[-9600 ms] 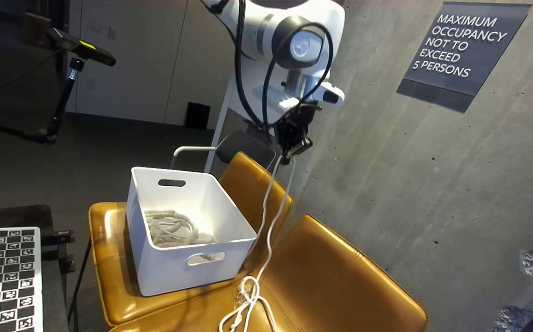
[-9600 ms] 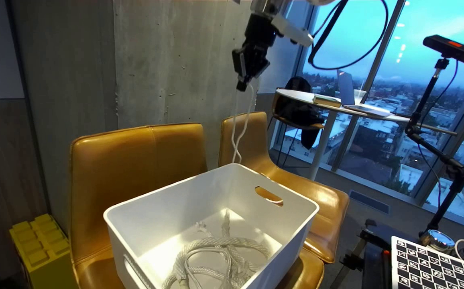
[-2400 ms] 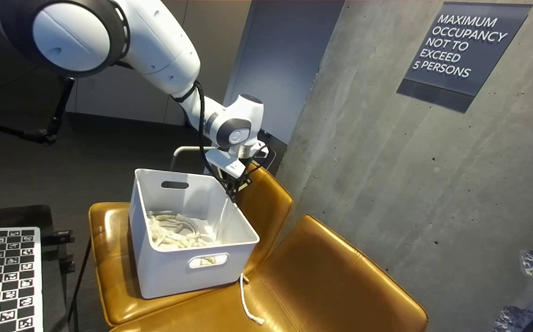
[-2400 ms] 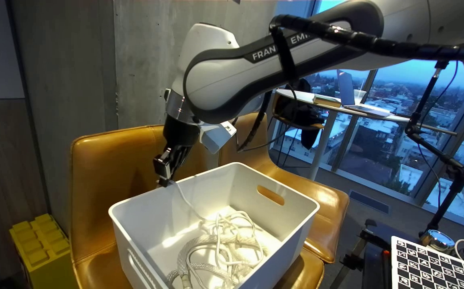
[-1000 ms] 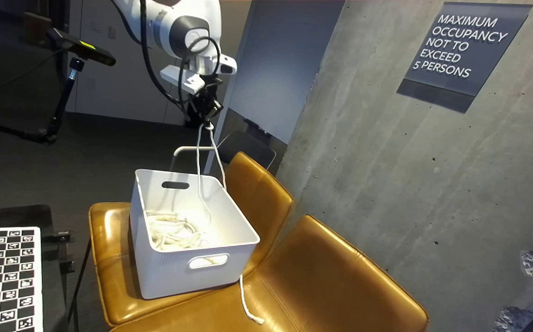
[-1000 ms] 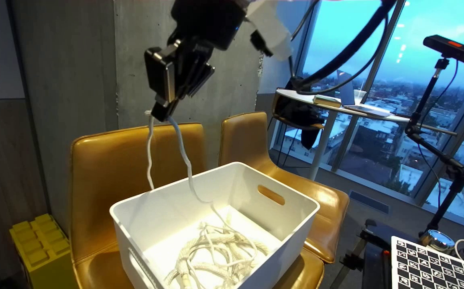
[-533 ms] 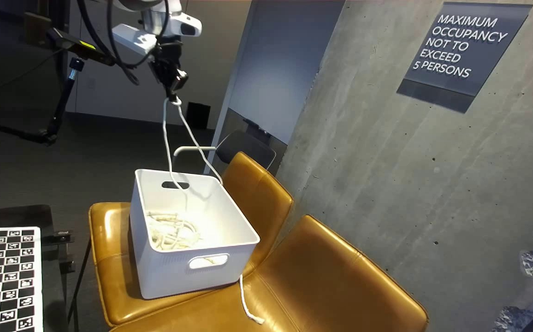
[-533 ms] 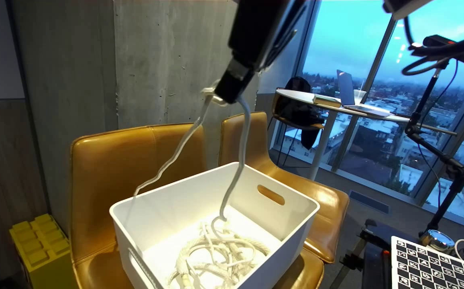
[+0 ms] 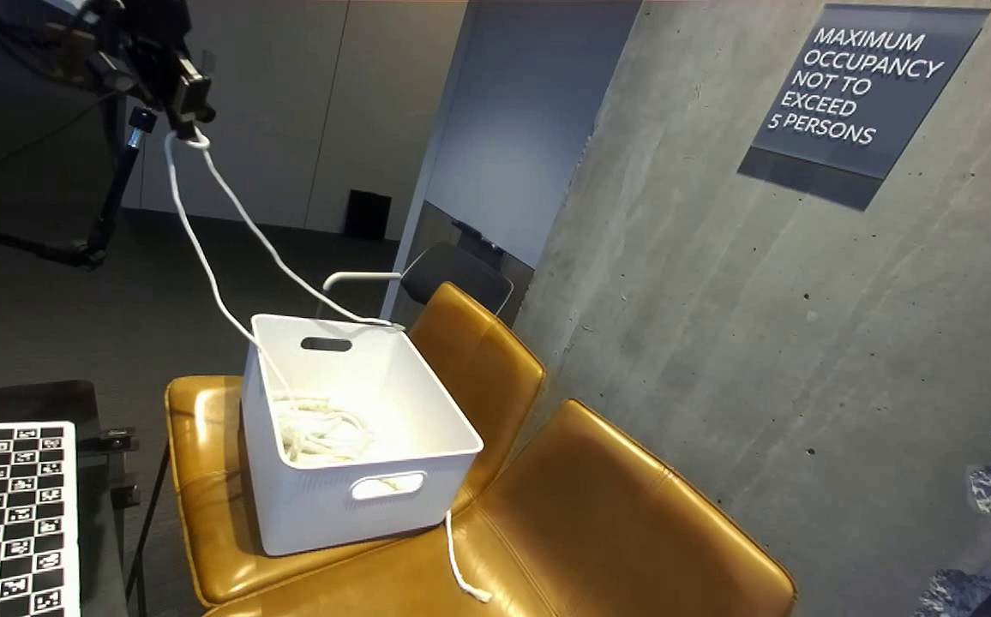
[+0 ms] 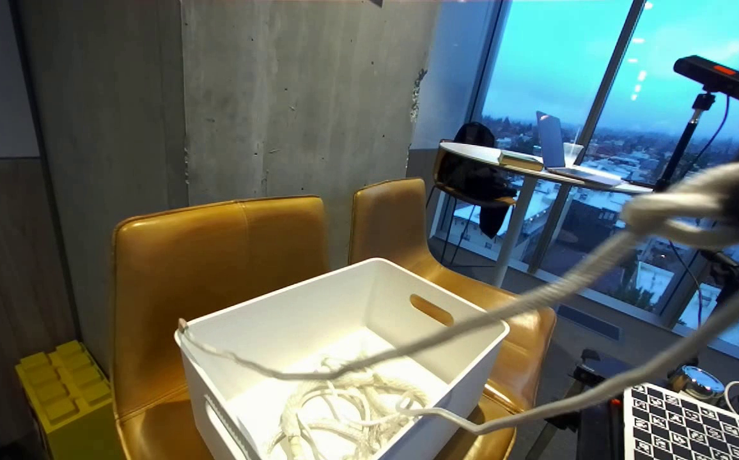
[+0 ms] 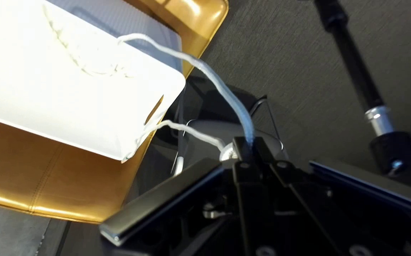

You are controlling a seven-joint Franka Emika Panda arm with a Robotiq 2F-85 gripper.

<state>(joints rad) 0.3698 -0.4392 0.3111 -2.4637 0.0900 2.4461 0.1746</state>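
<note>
We are listing one pincer (image 11: 251, 145), closed tight on a white cord (image 11: 223, 89). The cord is trailing in two lengths, one dipping into a white bin (image 9: 333, 514), one resting on its rim.

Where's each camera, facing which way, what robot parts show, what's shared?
An exterior view: outside the robot, facing down on the white bin, concrete wall right; gripper upper left.
An exterior view: outside, facing down into the bin, windows beyond; gripper cropped at right edge.
Wrist view: on the wrist, facing bin and floor past fingers shut on white rope.
Both exterior views show bin, rope, wall.
</note>
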